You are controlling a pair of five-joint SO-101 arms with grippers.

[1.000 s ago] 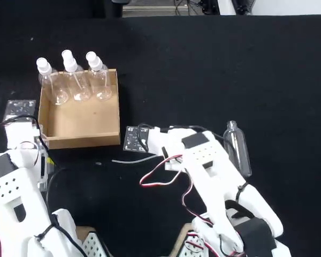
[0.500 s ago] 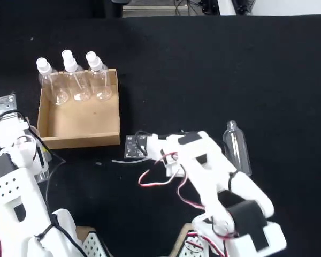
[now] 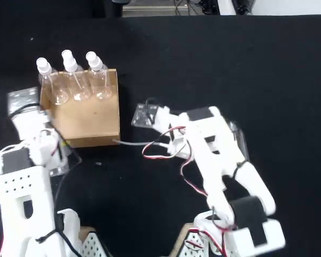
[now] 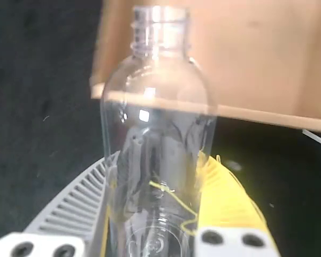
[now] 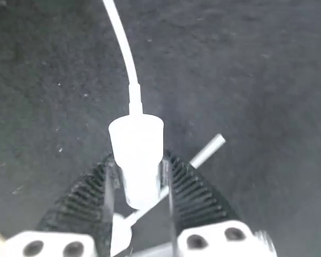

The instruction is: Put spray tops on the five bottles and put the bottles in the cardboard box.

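Bottle (image 4: 158,96), uncapped, sits clamped in the left gripper (image 4: 158,160) in the left wrist view. Its open neck points away from the gripper toward the box (image 4: 246,53) just beyond. The neck is narrow and the grip sits low on the body, so a push on the neck could tip or twist it.

In the right wrist view, the right gripper (image 5: 139,160) is closed on a spray top (image 5: 136,136), whose tube (image 5: 123,59) runs straight out ahead of the fingertips over the worktop (image 5: 246,64). A second tube (image 5: 206,150) lies just beside the gripper. The held tube is long and thin, and if it meets the neck off-centre it would likely bend or skid past.

In the high view, three capped bottles (image 3: 75,80) lie in the box with their tops over its far wall, beyond both grippers. Another bottle (image 3: 241,144) lies partly under the right arm. Since half a second ago the left gripper has drawn in beside the box's near corner. The right gripper has swung farther out, and its tube tip is now close to the box's near wall, where it could snag.
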